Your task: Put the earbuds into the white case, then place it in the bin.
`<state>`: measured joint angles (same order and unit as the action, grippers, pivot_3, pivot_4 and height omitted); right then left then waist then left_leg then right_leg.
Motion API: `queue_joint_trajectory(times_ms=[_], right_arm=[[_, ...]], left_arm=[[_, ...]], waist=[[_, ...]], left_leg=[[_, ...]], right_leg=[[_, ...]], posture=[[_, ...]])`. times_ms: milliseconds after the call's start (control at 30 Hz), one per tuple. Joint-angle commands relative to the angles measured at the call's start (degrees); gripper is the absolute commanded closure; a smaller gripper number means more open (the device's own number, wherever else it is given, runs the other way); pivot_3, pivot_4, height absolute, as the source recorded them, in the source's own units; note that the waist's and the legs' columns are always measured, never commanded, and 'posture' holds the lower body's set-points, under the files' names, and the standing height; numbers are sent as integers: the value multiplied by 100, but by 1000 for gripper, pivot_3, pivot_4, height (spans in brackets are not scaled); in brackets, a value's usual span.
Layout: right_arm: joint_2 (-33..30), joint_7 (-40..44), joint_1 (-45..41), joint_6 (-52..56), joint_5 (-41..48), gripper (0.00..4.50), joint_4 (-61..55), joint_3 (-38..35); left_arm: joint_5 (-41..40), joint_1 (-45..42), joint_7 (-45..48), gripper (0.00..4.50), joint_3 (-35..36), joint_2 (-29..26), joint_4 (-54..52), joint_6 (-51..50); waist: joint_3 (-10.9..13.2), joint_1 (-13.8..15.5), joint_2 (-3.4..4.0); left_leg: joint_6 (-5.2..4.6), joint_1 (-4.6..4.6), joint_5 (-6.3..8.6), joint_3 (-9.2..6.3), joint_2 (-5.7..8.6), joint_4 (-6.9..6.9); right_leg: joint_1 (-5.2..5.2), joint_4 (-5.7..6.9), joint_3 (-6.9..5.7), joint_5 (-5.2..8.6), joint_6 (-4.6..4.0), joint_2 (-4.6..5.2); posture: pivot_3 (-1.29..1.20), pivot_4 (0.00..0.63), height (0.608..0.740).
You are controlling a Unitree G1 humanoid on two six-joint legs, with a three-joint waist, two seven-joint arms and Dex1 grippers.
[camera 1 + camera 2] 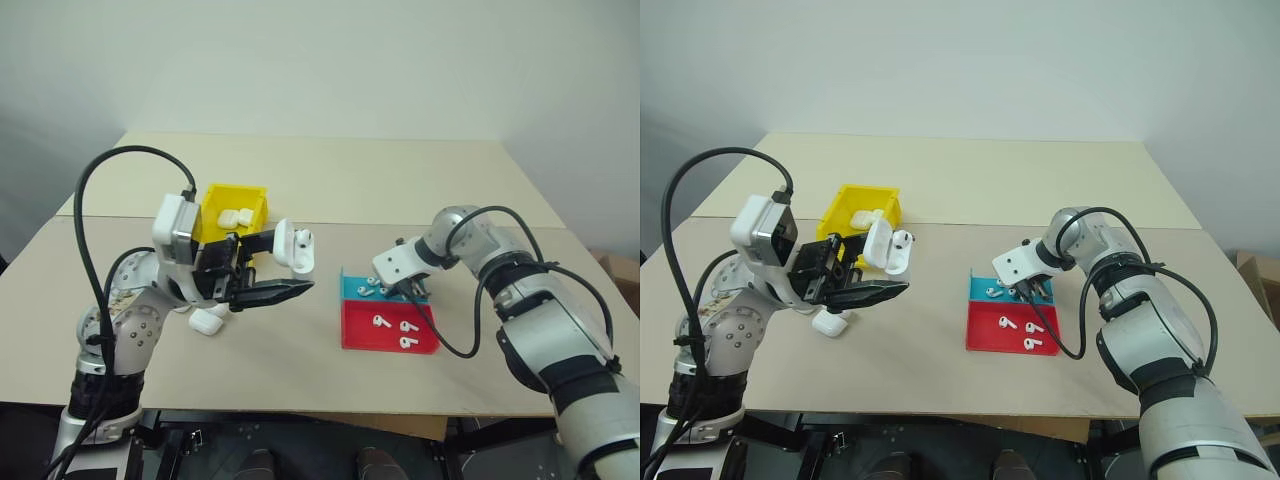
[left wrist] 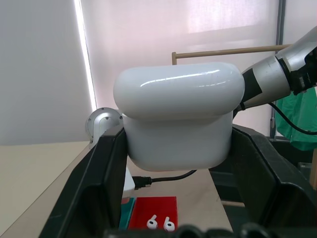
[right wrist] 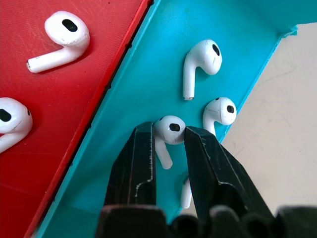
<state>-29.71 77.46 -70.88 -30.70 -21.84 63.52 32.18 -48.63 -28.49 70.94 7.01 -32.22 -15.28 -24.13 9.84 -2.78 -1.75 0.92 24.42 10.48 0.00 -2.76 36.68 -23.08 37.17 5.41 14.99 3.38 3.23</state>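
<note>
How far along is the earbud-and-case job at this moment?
Done: two glossy white cases already lie in the bright yellow plastic bin. In hand: the left gripper holds an open white case with one earbud seated; the right gripper pinches a white earbud in the blue tray. Left: seat it, close, bin the case.
</note>
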Motion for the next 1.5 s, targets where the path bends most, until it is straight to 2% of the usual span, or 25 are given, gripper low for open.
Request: queue_joint_trajectory(times_ms=[33,233,400,600,700,867,1000,1200,1333,1500], right_arm=[[-28,34,31,-8,25,3482,-65,-155],[-72,132,119,72,100,3482,-175,-270],[-191,505,181,568,585,3482,-476,-743],[-434,978,288,2248,1734,3482,-1331,-1784],[-648,741,614,3784,2520,3482,-2538,-2533],[-688,-218,1613,6869,4562,3482,-5482,-4099],[-100,-1664,2246,8685,6501,3482,-7367,-5281],[726,-3472,2768,9408,8370,3482,-8927,-5583],[980,-4211,2952,9287,8712,3482,-9381,-5143],[913,-4477,3144,9037,8640,3482,-9532,-4679]], left_arm=[[-93,-8,-7,1715,87,-46,-216,49],[-89,-42,41,1715,45,-18,-161,63],[-64,-90,138,1715,-5,-10,-101,80],[-43,-279,245,1715,-17,36,167,98],[18,-371,294,1715,-73,110,332,150],[35,-552,373,1715,-157,263,566,162],[171,-805,481,1715,-289,434,968,191],[415,-1190,579,1715,-429,701,1447,305],[506,-1310,673,1715,-475,812,1614,385],[575,-1354,747,1715,-457,867,1668,410]], waist=[[0,0,0],[0,1,0],[0,5,0],[2,19,3],[2,31,3],[2,75,3],[1,61,3],[1,19,3],[1,21,3],[1,26,3]], left_leg=[[0,0,0,0,0,0],[0,0,0,0,0,0],[0,0,0,0,0,0],[0,0,0,0,0,0],[0,1,0,-1,0,0],[-1,12,1,-4,0,0],[-1,13,0,-8,1,2],[-1,7,0,-7,0,2],[-2,15,1,-8,0,2],[-2,16,1,-8,0,2]], right_leg=[[0,0,0,0,0,0],[0,0,0,0,0,0],[1,0,0,0,0,0],[2,0,-1,0,0,0],[2,0,-1,0,0,0],[-4,0,-4,0,1,0],[-2,2,-6,0,1,0],[0,4,-2,0,1,-3],[-5,1,-3,1,2,-2],[-5,1,-4,0,2,-3]], posture=[[0,150,740],[0,150,740],[0,150,740],[0,150,740],[0,150,740],[0,150,740],[0,150,740],[0,150,740],[0,150,740],[0,150,740]])
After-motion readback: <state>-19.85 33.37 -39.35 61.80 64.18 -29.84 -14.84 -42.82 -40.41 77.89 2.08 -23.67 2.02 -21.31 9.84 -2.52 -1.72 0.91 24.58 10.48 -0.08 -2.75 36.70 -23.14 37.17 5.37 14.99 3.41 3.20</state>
